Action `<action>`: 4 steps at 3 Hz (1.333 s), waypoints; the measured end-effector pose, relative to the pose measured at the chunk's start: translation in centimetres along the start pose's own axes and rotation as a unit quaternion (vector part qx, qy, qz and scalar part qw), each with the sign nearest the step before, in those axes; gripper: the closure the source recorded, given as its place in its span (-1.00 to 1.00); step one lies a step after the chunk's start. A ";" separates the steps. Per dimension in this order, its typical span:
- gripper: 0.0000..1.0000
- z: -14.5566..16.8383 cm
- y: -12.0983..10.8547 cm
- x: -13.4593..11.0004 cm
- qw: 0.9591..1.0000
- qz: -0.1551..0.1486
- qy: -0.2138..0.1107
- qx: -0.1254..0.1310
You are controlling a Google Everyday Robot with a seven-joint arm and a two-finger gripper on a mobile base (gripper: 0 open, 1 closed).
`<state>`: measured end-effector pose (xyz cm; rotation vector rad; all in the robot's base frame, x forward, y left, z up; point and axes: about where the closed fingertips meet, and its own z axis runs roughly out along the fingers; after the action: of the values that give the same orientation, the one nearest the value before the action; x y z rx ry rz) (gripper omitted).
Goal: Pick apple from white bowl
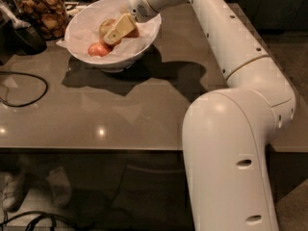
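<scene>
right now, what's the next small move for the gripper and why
Probably ease the gripper slightly lower onto the yellow-green apple: the gripper is inside the white bowl, over that apple, which rests in the bowl beside a smaller red apple.

The large round apple [105,27], with pale yellow-green skin, lies inside the wide, deep white bowl [79,23], toward its far side. It is partly hidden by the end effector [112,35], which reaches down into the bowl right against it. The bowl stands upright on its small foot at the far left part of the grey table [144,109], its thin rim flaring outward.
</scene>
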<state>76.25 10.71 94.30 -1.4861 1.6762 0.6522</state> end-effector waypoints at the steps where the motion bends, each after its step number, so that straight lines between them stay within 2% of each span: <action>1: -0.54 0.0 0.0 0.0 1.000 0.000 0.000 0.000; 4: -0.52 2.4 0.9 1.0 1.000 0.008 -0.004 -0.026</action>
<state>75.91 12.22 92.07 -1.5054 1.6790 0.7144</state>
